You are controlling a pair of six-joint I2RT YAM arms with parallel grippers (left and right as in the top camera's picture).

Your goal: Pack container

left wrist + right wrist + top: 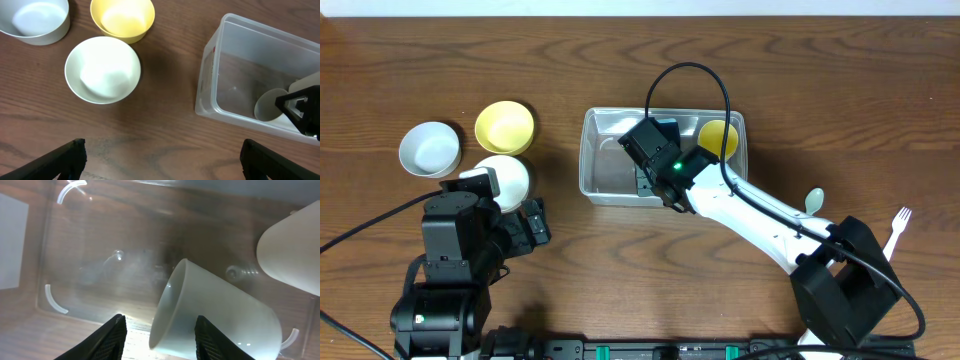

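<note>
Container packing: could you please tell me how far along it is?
Done: a yellow cup sits in the container. In hand: the right gripper is open inside it, at a pale cup lying on its side. Left: the yellow bowl, left white bowl, near white bowl, spoon and fork lie outside; the left gripper is open, empty.

Left arm [450,255] sits folded in tight over its base at the near left, wrist facing forward. The left gripper [162,147] is spread wide, its dark fingers [70,157] far apart. The right arm [760,215] is stretched long, reaching diagonally in toward the middle with its wrist tipped down and a green light [672,167] glowing. The right gripper [160,322] has its jaws parted.
</note>
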